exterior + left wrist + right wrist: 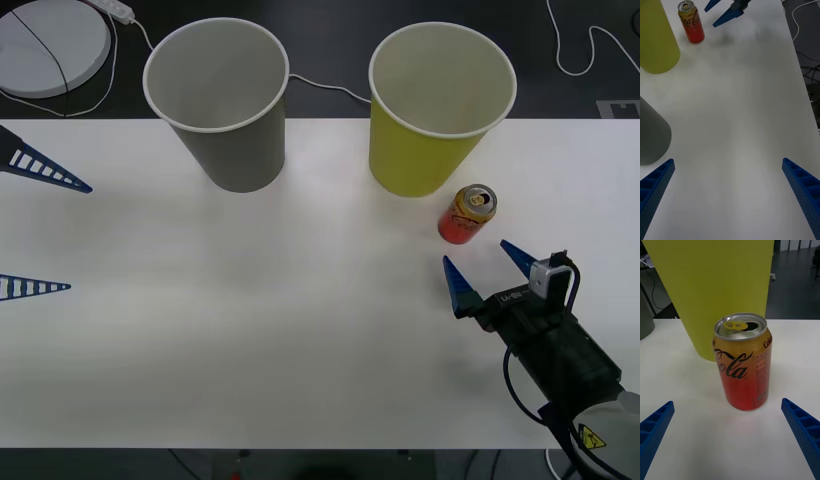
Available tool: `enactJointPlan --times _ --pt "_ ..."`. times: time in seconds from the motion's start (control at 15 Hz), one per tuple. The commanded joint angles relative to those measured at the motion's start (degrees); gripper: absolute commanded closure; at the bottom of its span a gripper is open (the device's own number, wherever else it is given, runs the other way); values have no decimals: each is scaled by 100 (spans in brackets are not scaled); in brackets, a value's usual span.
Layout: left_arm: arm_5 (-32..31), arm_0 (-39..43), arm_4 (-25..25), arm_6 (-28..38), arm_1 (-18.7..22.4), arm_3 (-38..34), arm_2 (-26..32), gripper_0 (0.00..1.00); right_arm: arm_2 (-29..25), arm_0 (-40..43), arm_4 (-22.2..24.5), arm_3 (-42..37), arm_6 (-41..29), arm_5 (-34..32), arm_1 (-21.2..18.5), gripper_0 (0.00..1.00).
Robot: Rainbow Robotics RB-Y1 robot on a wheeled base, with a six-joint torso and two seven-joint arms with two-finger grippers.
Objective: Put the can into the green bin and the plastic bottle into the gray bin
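The can, red with a gold top and opened tab, stands upright on the white table just in front of the green bin. My right gripper is open, its tips just short of the can on the near side, touching nothing. In the right wrist view the can stands ahead between the blue fingers, with the green bin close behind it. The gray bin stands upright to the left of the green one. My left gripper waits open at the table's left edge. The plastic bottle is out of view.
The white table stretches bare between the two arms. Behind it lie a round white disc and white cables on a dark floor. The left wrist view shows the can, both bins and the right gripper far off.
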Motion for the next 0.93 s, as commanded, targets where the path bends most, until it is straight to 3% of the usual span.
enactJointPlan --times 0.07,0.93 --pt "0 0 0 0 0 0 0 0 -1 -155 -7 336 -5 -2 227 0" --pt "0 0 0 0 0 0 0 0 -1 -770 -235 1469 -14 -2 1053 0"
